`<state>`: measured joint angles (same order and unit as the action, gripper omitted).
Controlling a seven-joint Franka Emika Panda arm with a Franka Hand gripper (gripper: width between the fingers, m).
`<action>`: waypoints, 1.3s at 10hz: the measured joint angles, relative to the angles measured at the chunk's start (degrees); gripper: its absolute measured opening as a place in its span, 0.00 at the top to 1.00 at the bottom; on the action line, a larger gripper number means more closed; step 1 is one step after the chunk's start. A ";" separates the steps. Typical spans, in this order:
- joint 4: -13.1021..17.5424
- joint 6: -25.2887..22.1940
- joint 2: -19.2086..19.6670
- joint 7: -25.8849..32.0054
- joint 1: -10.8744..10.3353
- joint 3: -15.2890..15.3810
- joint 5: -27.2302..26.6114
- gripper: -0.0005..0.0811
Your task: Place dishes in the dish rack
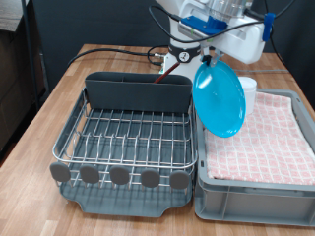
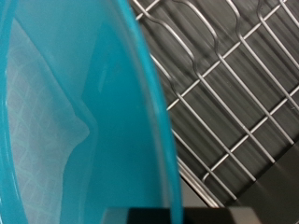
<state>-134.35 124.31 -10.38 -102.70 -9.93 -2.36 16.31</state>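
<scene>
Above the rack's right edge, plate hanging on edge.
Gripper is pinching the light-blue plate closed-fingered, carrying it toward the dish rack; lowering needs slot alignment.

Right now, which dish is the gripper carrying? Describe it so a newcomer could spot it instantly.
Start at the wire dish rack on the wooden table. At its exterior-view right edge, beside the grey bin, the gripper holds a round light-blue plate on edge, in the air. It is the only blue dish; the cup behind is white.
</scene>
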 joint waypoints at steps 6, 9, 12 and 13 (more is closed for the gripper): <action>0.84 -11.33 -2.40 6.32 2.24 -1.68 13.19 0.97; 0.77 -6.63 -3.26 25.35 3.97 -6.25 23.52 0.97; 0.93 -6.54 -3.25 28.57 4.12 -6.58 25.83 0.97; 1.40 -7.33 -3.25 28.57 4.13 -6.45 28.19 0.97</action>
<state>-132.95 116.98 -13.63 -74.13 -5.80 -8.81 44.49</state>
